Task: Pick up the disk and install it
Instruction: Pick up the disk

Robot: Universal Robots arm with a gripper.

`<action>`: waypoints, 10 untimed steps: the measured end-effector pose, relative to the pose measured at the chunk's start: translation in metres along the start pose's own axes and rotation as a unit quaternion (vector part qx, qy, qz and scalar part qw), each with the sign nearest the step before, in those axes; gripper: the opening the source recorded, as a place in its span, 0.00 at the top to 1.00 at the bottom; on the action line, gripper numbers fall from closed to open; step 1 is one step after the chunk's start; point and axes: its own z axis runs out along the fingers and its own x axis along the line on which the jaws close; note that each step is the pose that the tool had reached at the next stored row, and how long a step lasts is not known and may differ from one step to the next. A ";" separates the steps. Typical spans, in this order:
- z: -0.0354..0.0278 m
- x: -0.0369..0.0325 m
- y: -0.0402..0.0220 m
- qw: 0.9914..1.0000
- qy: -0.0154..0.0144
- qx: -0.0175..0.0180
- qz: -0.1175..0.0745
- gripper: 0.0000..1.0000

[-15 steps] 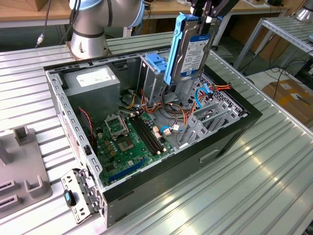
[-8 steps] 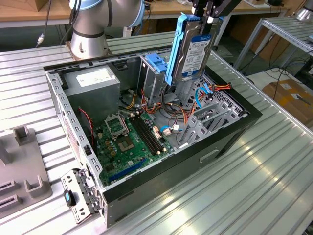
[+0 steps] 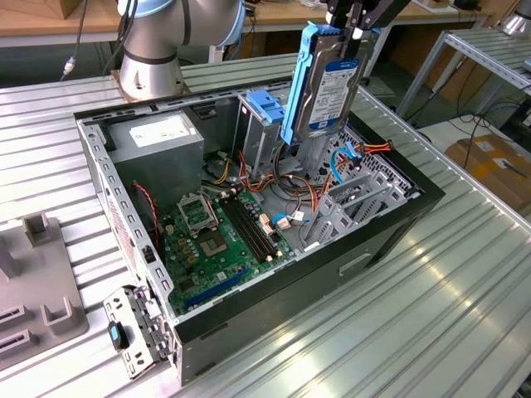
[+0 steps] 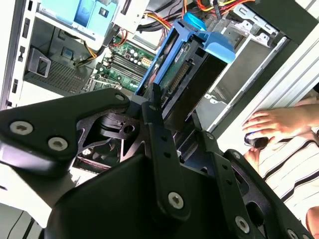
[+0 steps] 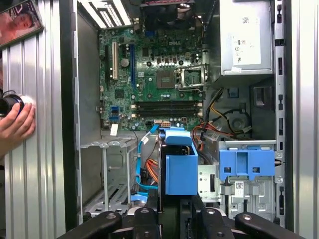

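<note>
A ribbed metal table (image 3: 465,323) fills the exterior view, and an open case (image 3: 390,240) lies on it with its inside facing up. The arm's base (image 3: 153,58) stands on the table at 11 o'clock from the case. Inside the case, a grey power supply (image 3: 158,137) sits at 10 o'clock and the green motherboard (image 3: 216,240) lies toward 7 o'clock. A metal cage (image 3: 261,124) with a blue handle stands upright near 12 o'clock. Just beside the cage, at 1 o'clock, the disk (image 3: 332,91) hangs upright in a blue carrier (image 5: 180,164), label facing outward. Its lower end is over the bay's metal; whether they touch I cannot tell. The gripper (image 3: 355,35) is clenched on the disk's upper end, and in the second wrist view its black fingers (image 4: 152,107) pinch the disk's edge. Blue and orange cables (image 3: 348,153) bunch under and beside the disk, close to the bay. In the first wrist view a person's hand (image 5: 15,127) rests on the table just outside the case wall.
</note>
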 end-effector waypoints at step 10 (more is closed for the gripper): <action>0.0004 0.0050 -0.0290 1.000 0.000 0.000 0.000 0.65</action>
